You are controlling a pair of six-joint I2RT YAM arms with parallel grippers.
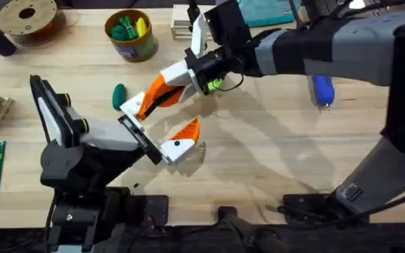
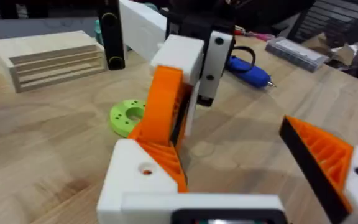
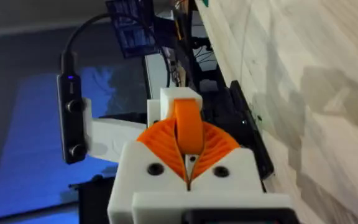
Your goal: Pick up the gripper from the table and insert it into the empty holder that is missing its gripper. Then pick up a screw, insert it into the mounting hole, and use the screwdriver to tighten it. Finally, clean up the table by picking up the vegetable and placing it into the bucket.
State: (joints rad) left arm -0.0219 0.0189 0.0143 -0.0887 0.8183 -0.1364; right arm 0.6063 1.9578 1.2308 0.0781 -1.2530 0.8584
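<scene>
The right gripper (image 1: 162,90), clamped on the gripper (image 1: 155,91), needed straight seating into the holder (image 1: 133,107); left gripper (image 1: 162,133) fingers stood apart at five o'clock.

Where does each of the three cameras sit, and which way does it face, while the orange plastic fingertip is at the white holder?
Overhead: above the light wooden table, facing down and forward; both arms show, left gripper close to right gripper.
Left wrist: on the left arm, facing across the table; its own white plastic holder shows nearest.
Right wrist: on the right arm, facing the table edge; its orange ribbed pads clamp the orange plastic wedge gripper.
Shared: overhead and left wrist both show the blue cylindrical screwdriver.
</scene>
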